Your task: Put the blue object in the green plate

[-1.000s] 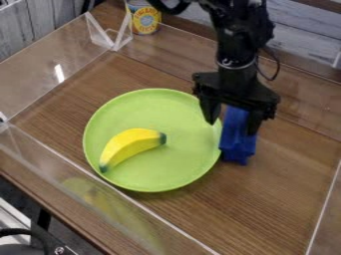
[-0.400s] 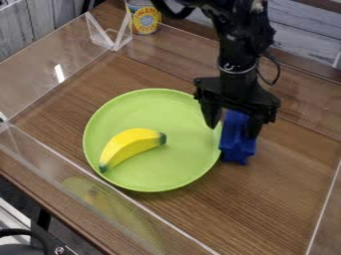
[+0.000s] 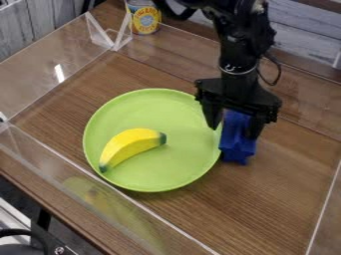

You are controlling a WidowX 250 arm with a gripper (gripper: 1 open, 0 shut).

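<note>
1. Blue object standing on end on the wooden table, just beside the right rim of the green plate.
2. Gripper down over its top, jaws straddling the block; clamped or not, impossible to tell.
3. Ridged, matte, probably light and stiff: best pinched across the flat sides, near the top.
4. Smooth yellow banana already lying in the glossy plate.

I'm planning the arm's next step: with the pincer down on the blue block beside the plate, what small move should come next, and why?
Probably close and lift slightly. The pincer straddles the top of the blue object, which stands on the table just outside the green plate rim; whether the grip is firm is unclear.
</note>
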